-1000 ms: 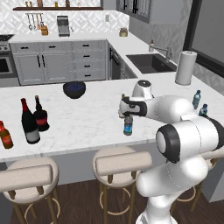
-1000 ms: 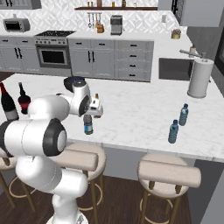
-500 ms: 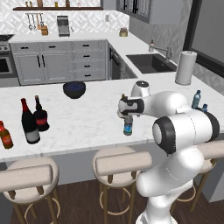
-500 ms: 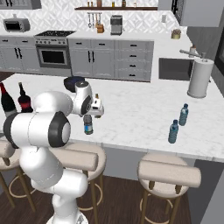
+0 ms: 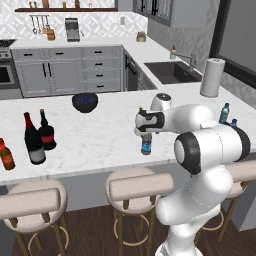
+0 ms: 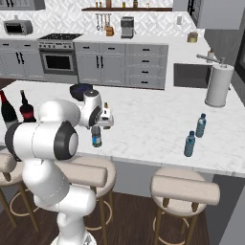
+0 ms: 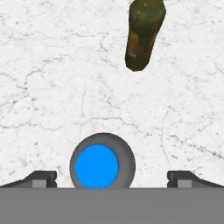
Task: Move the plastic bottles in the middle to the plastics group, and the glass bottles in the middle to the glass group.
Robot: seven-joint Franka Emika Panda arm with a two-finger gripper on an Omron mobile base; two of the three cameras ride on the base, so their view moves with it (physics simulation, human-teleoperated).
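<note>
Marble counter (image 5: 95, 137), near front edge: the arm has probably lowered slightly, jaws spread astride the water bottle (image 5: 146, 143), grasp next.

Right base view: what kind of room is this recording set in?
A home kitchen, rendered: an oven under a stovetop, a sink in the counter, and a marble island with bar stools along its near side.
</note>
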